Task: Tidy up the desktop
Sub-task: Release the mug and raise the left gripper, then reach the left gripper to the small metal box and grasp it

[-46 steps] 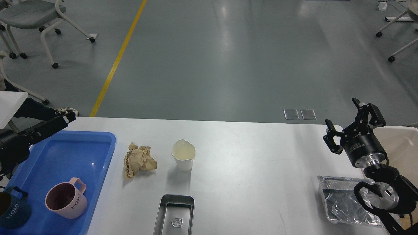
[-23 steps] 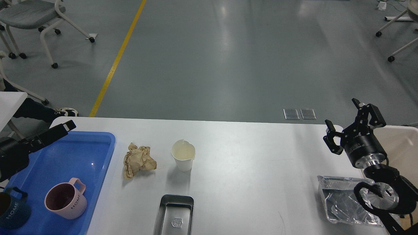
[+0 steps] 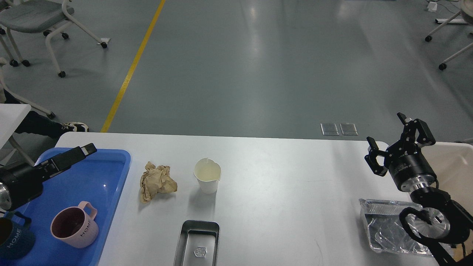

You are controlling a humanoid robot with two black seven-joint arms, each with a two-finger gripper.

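Observation:
The white desktop (image 3: 281, 177) spans the lower half of the head view. On it lie a crumpled brown paper (image 3: 157, 181), a white paper cup (image 3: 207, 180), a steel rectangular tray (image 3: 198, 243) at the front edge and a crinkled foil container (image 3: 388, 229) at the right. My left gripper (image 3: 85, 150) reaches in from the left over the far corner of the blue tray (image 3: 111, 173); it shows side-on and dark, so its fingers cannot be told apart. My right gripper (image 3: 386, 129) stands open and empty above the desktop's far right corner.
The blue tray holds a pink mug (image 3: 74, 229) and a dark blue mug (image 3: 13, 238). A beige bin (image 3: 452, 166) stands beyond the desktop's right end. Wheeled chairs (image 3: 40, 22) stand on the grey floor behind, crossed by a yellow line (image 3: 133, 66).
My left gripper has moved right and slightly down, further over the blue tray's far corner. The right gripper has barely shifted. The items on the desktop have not moved.

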